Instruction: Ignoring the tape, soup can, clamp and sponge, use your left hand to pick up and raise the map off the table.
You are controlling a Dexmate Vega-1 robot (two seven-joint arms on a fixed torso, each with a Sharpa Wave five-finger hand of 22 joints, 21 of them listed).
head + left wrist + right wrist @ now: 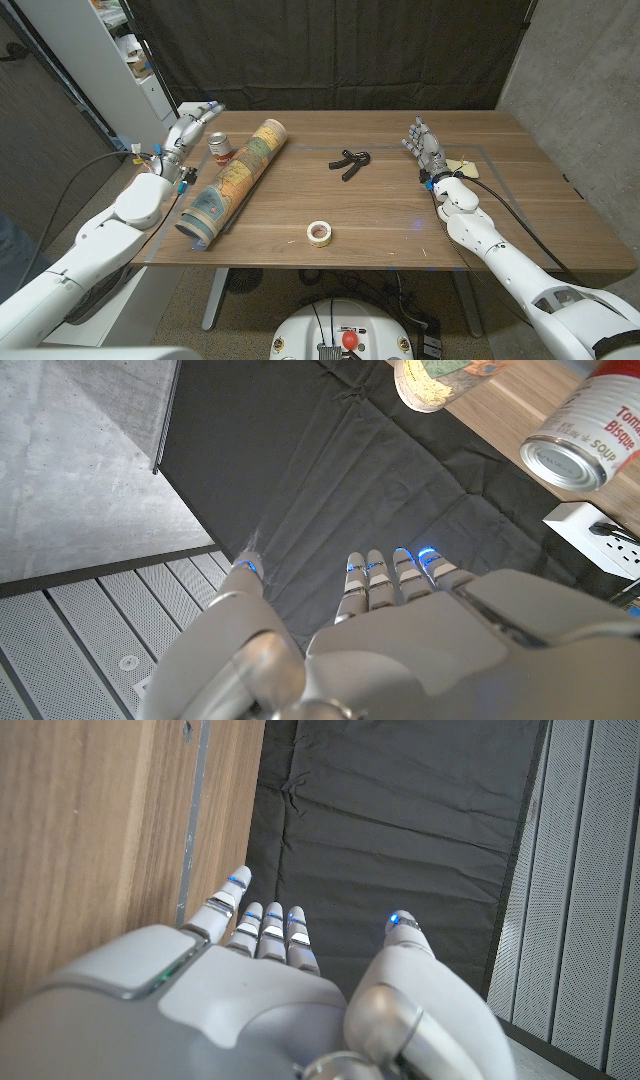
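Black curtain point(330, 50) behind wooden table point(400, 215); grey wall point(580, 60).

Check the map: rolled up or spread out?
Rolled up. The map lies on the table as a long tube, its open end facing the near edge.

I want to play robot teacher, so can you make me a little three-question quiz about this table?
1. True or false: the left hand is already holding the rolled map.
2. What lies nearest the table's front edge? A) roll of tape B) black clamp C) soup can
3. Fill in: the soup can stands between the map and the ____ hand.

Key: 1. False, it is open and apart from the map. 2. A. 3. left
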